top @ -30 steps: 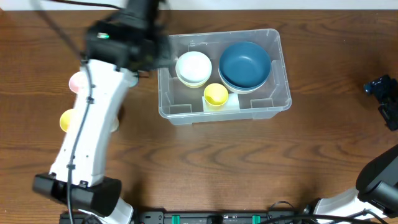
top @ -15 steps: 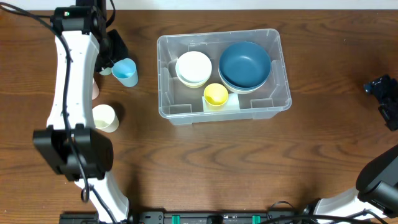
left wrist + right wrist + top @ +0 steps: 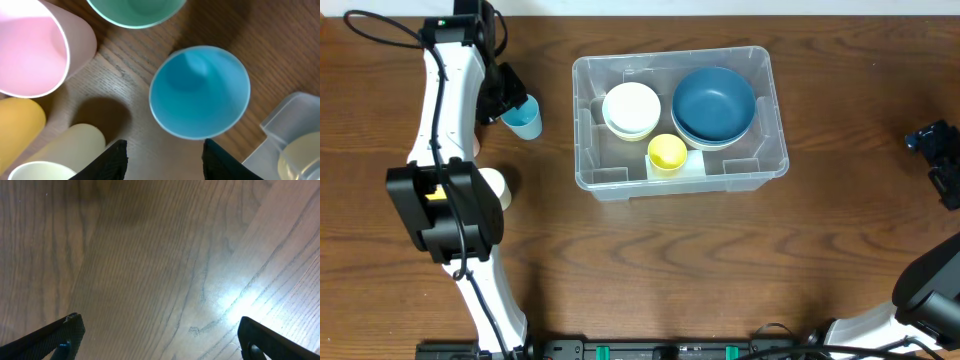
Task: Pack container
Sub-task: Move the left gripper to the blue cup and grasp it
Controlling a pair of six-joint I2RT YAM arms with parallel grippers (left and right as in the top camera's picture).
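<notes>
Three items, a white bowl (image 3: 631, 105), a blue bowl (image 3: 713, 103) and a yellow cup (image 3: 667, 153), are already lodged in the container (image 3: 680, 182) at mid bench (image 3: 720, 260); the left hand (image 3: 510, 105) is held beside a blue cup (image 3: 527, 120) to its left, likely the next piece. At the left wrist, fingers (image 3: 112, 160) are part-spread, gripping nothing, that cup just beyond. At the right wrist, the right hand (image 3: 160, 325) is spread wide over bare bench, parked aside.

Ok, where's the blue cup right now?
Overhead, the blue cup stands on the table left of the container, by the left gripper. The left wrist view shows it next to the green cup and pink cup.
</notes>
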